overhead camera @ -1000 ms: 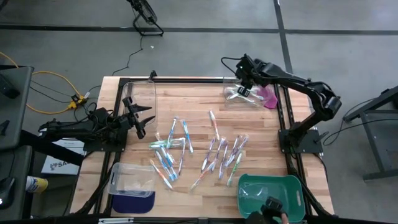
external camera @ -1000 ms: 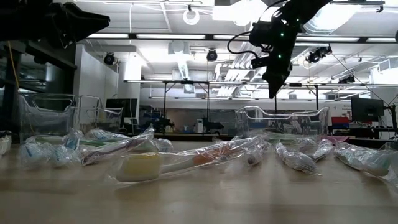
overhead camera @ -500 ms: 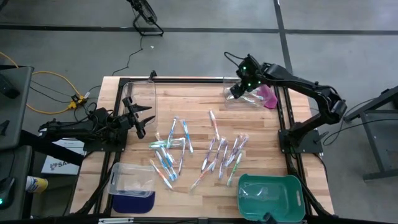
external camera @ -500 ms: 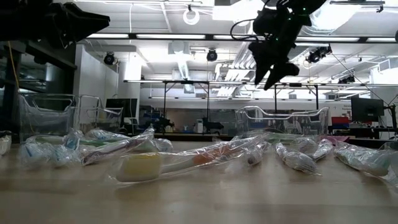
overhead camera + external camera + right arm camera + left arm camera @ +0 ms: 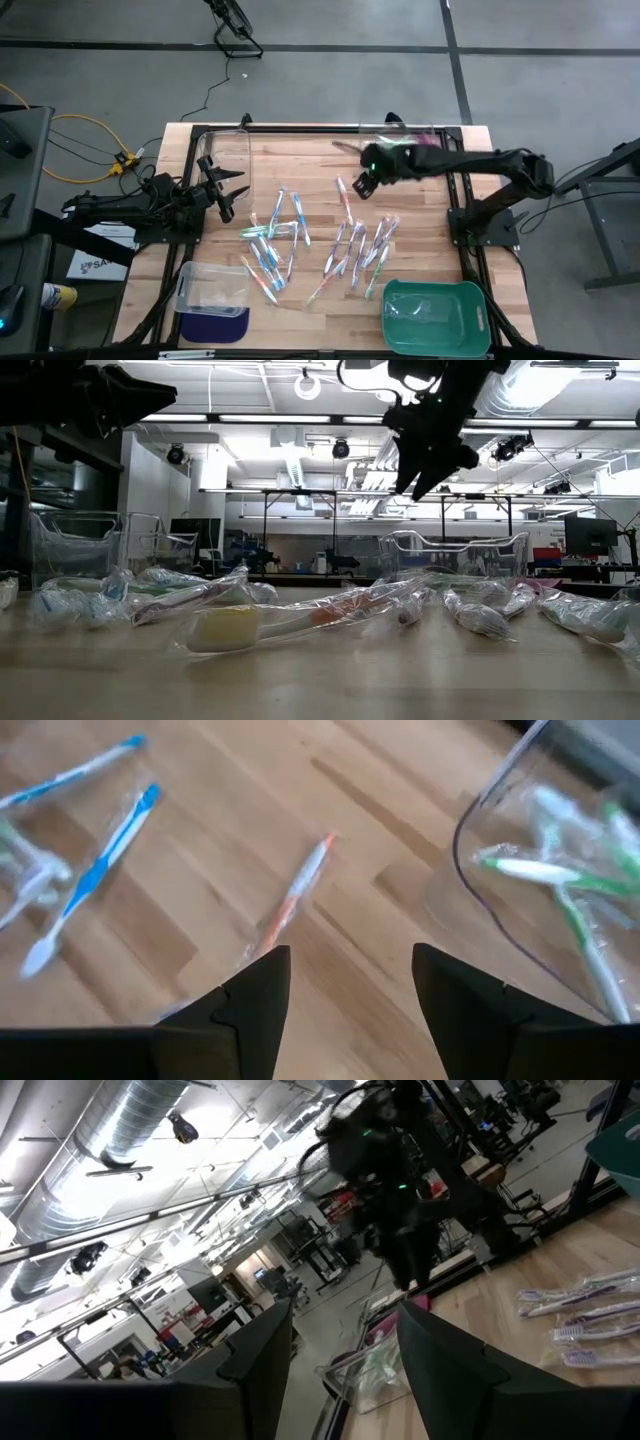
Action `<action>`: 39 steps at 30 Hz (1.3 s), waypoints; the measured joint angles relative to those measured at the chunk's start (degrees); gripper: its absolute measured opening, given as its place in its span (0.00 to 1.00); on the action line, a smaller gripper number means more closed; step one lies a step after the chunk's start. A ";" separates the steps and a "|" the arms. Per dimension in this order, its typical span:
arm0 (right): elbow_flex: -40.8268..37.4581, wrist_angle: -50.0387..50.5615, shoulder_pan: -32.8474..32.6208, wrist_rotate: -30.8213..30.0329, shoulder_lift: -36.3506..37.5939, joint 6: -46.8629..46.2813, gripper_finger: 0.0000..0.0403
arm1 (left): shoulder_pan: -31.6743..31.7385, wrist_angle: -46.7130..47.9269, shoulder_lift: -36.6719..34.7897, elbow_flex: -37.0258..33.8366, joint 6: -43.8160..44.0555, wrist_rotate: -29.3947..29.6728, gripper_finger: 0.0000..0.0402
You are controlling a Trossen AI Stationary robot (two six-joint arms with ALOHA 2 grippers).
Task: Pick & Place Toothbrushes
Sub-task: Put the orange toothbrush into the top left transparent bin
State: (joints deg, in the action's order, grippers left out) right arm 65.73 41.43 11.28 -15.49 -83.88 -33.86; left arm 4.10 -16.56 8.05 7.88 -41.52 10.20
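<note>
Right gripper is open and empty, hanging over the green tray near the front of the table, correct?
Not quite. The right gripper is open and empty, but it hangs over the bare wood beside the clear bin at the far right, above an orange toothbrush, not over the green tray. The high view shows it.

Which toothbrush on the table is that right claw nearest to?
The orange toothbrush, lying alone just ahead of the open right gripper; the blue ones lie farther off.

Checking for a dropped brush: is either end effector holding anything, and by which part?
Nothing is held: the right end effector and the left end effector are both open and empty.
</note>
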 joint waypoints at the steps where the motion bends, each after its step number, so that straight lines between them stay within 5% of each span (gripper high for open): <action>1: -1.12 -1.74 -1.64 -2.89 0.00 -1.42 0.51 | 0.00 0.00 0.00 0.00 0.00 0.00 0.44; 6: -8.48 -12.60 -7.96 -10.33 -0.02 -8.50 0.51 | 0.01 0.00 0.00 0.00 0.04 0.00 0.44; 22: -17.68 -41.09 -12.95 -12.99 -12.41 -15.58 0.51 | 0.00 0.04 0.02 0.00 0.04 -0.02 0.44; 39: -14.40 -36.58 -11.18 -9.49 -16.95 -16.08 0.50 | 0.00 0.11 0.02 0.00 0.04 -0.02 0.44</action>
State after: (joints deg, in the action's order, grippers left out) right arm 51.33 4.85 0.10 -24.98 -100.83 -49.93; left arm 4.10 -16.45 8.08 7.88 -41.47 10.17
